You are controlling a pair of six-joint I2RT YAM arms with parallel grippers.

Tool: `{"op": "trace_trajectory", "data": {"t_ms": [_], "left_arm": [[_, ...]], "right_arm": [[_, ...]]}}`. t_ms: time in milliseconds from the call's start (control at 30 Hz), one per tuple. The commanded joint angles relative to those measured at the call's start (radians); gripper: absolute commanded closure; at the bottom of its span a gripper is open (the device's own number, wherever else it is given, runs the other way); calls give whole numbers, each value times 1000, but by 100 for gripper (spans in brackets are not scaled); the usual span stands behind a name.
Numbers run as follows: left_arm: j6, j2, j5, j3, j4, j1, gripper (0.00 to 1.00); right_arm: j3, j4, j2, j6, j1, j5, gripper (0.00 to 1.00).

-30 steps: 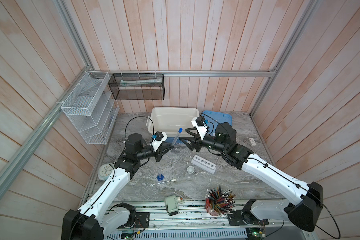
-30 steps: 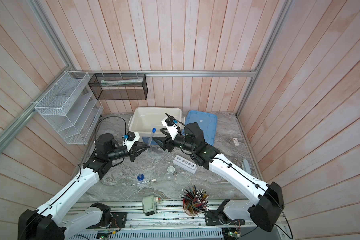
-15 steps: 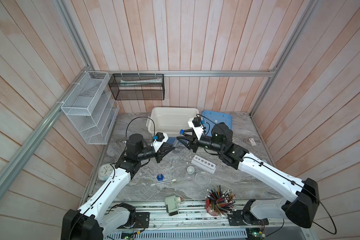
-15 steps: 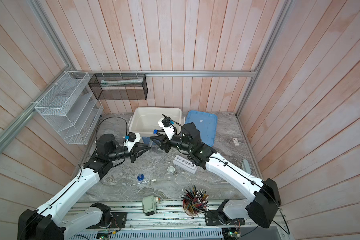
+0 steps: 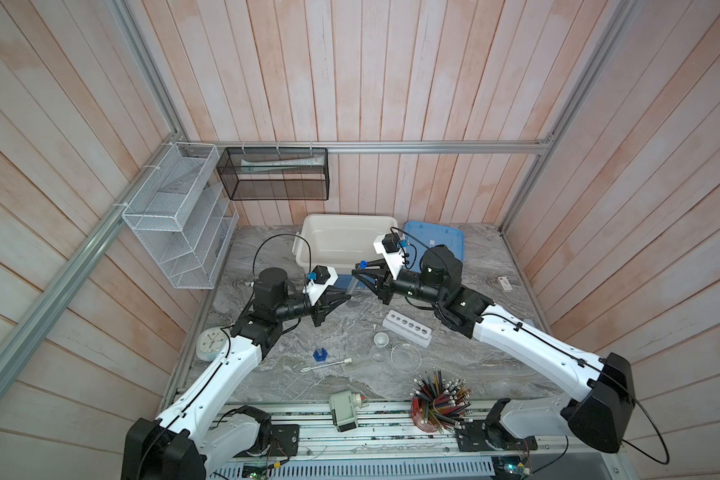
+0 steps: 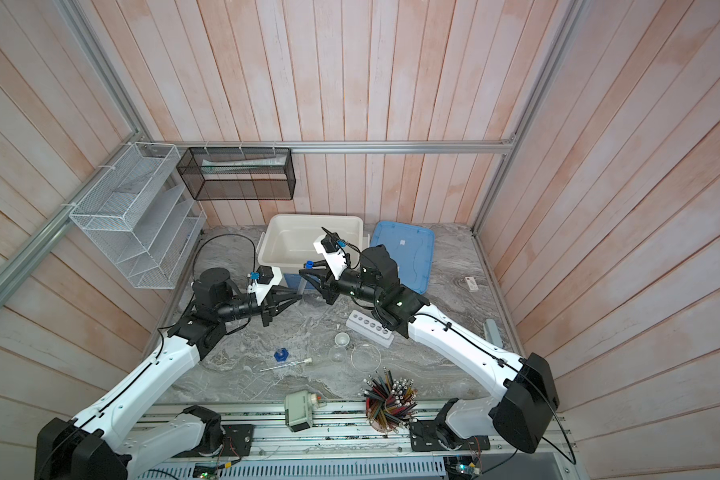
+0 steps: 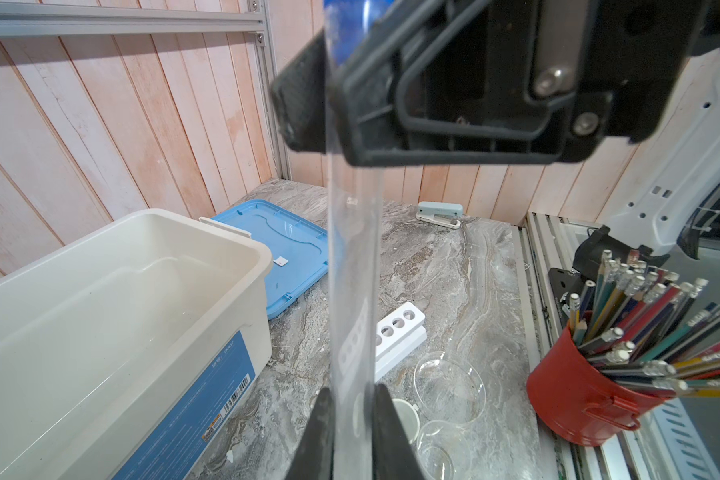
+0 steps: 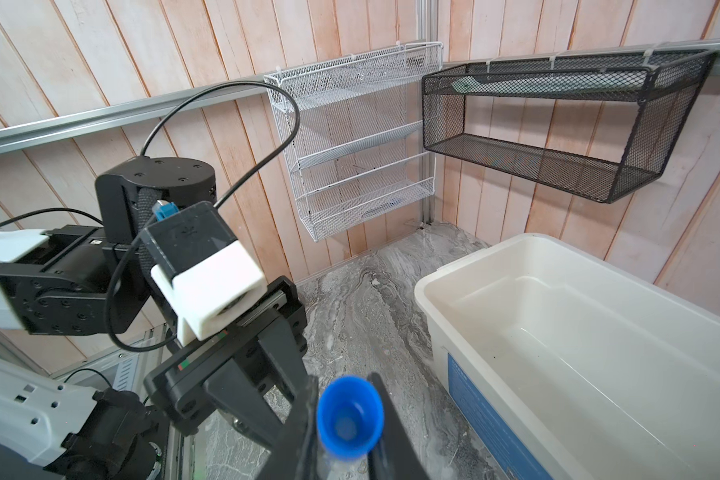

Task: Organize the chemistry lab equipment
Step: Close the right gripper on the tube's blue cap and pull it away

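Observation:
A clear test tube with a blue cap hangs in the air in front of the white bin, held by both arms. My left gripper is shut on its lower end. My right gripper pinches the tube just under the cap. On the table lie a white-capped tube, a blue-based cylinder, the white rack, a tiny white cup and clear dishes.
The white bin stands at the back with a blue lid beside it. A red cup of pencils and a pale green sharpener sit at the front edge. A clock lies at the left, under wire shelves.
My right gripper has moved left to the tube that the left gripper holds up, and its jaws have closed round the top of it. The left arm has barely moved.

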Motion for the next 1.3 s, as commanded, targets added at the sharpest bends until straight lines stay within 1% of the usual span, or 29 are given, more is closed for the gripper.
{"op": "trace_trajectory", "data": {"t_ms": [0,67,133,233,300,400,533,600,767,833,900,967,1067,1133,1267], "left_arm": [[2,-3,-7,1,14,-4,87],[1,-7,-9,-1,17,-4,78],[-1,-7,-19,-3,22,-4,65],[-4,-16,-34,-17,41,-4,54],[-1,-22,-46,-19,45,-4,51],[14,-42,-102,-24,47,-4,48],[7,-82,-255,-53,93,-4,47],[-19,-96,-338,-65,109,-4,46],[-102,-118,-551,-58,97,-3,43],[-130,-127,-613,-61,94,-3,38],[-154,-133,-650,-63,99,-3,35],[-165,-136,-659,-62,95,-1,33],[-192,-143,-676,-62,90,3,27],[-206,-148,-688,-59,82,9,25],[-229,-161,-712,-69,83,23,20]], "right_arm": [[25,5,1,-8,-3,33,81],[27,-1,3,-6,-2,37,81],[28,-6,3,-4,-1,46,83],[26,-16,0,-4,-1,74,83],[25,-30,-5,-7,-1,107,83],[15,-59,-21,-20,-1,177,83],[-35,-115,-54,-58,-4,333,82],[-72,-133,-73,-64,-15,388,82],[-171,-115,-129,-30,-47,467,81],[-219,-88,-148,-19,-53,504,81],[-253,-75,-154,-10,-58,543,81],[-280,-64,-155,-4,-62,573,81],[-317,-40,-152,7,-66,625,81],[-332,-31,-149,12,-68,656,81],[-365,-10,-145,23,-74,675,81]]}}
